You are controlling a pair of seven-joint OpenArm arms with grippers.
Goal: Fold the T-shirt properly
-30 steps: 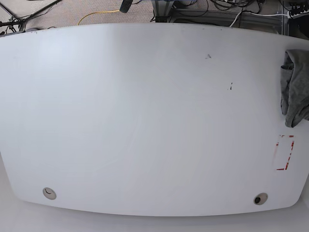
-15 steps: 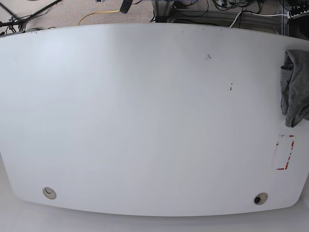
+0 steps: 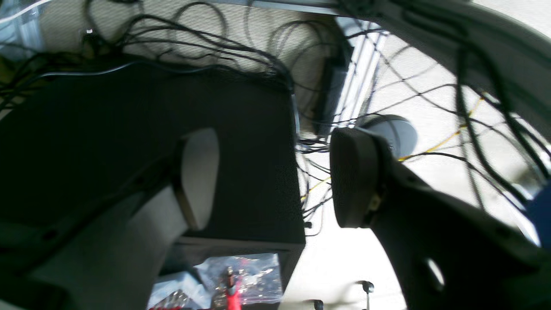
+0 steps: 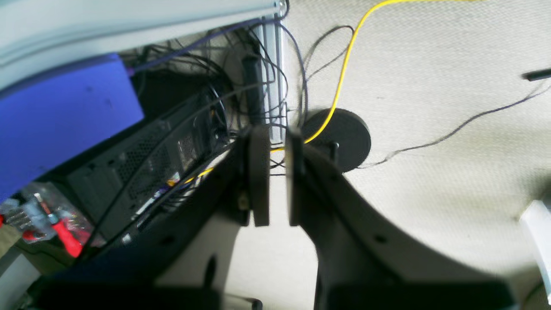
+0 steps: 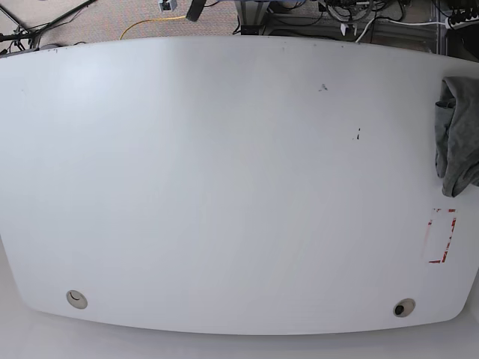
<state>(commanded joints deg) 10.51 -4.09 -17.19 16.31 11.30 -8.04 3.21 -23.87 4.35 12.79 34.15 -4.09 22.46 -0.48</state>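
Grey and bunched, the T-shirt [image 5: 457, 137] sits at the right edge of the white table [image 5: 224, 187] in our base view, while our left gripper [image 3: 275, 176] gapes wide and our right gripper [image 4: 277, 176] shows only a narrow gap, both empty over floor cables [image 4: 344, 64].

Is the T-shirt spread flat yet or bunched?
Bunched: the T-shirt lies crumpled at the table's right edge, partly cut off by the base view.
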